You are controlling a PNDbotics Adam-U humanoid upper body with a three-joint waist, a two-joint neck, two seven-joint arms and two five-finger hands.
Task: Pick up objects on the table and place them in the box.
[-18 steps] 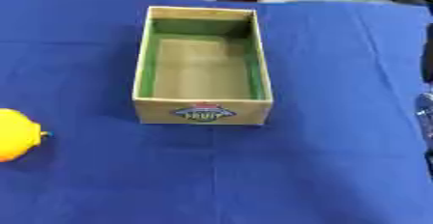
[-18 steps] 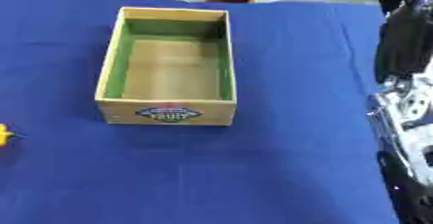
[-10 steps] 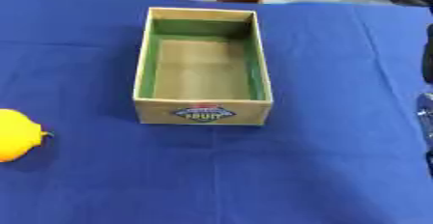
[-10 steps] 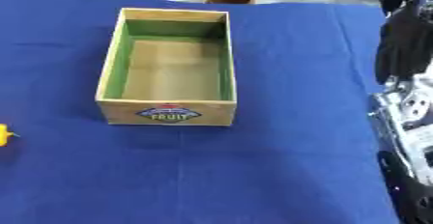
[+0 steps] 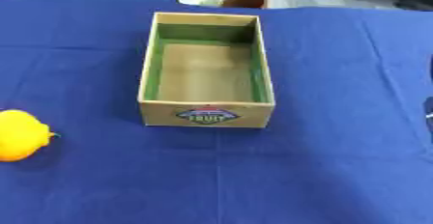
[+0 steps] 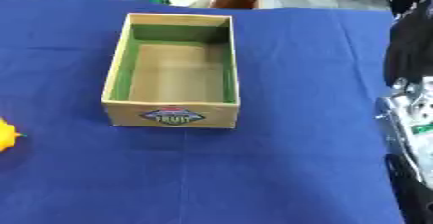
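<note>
I can't make out either hand: along the right edge of the right eye view I see only the black-and-silver bulk of my right arm (image 6: 410,121), its lower end a blur of metal and dark casing, so whether that hand is open or curled I cannot tell, and the left hand shows in neither view. Working outward from there, the box (image 5: 206,117) sits near the middle of the table (image 5: 321,179), an open rectangular crate of pale wood or card with green-lined inner walls, a tan floor and a printed fruit label on its near wall; nothing lies in it. Well off to its left, near the view's left edge, rests the yellow fruit (image 5: 21,135), rounded and smooth with a small nub at one end, lemon-like, on the deep blue cloth, which is matte with faint fold lines. Compared with the frames from under a second ago, very little has changed: box and fruit are in the same places, the arm hangs at the same right margin, and no reach has begun. I judge that the task is at its start, with the fruit to be fetched from the left, probably by my left hand.
</note>
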